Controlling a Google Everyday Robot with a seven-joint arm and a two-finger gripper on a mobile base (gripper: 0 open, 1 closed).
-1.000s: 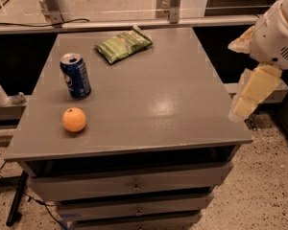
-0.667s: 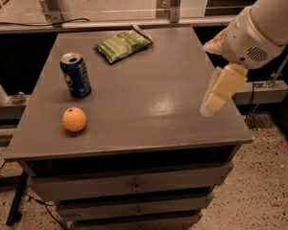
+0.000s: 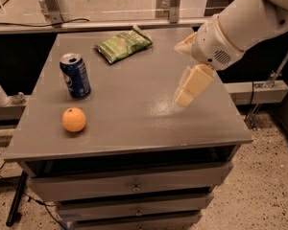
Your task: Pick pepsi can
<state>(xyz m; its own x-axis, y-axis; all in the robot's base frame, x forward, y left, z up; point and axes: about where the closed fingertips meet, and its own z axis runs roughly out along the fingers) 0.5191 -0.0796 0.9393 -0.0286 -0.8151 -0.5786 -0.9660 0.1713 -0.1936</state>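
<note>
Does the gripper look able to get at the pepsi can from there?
Probably yes: the gripper hangs over the right of the table, with nothing standing between it and the pepsi can.

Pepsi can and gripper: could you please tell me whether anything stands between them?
Nothing visible does. The gripper is over the right of the table, the pepsi can upright at left; the orange and chip bag lie off that line.
</note>
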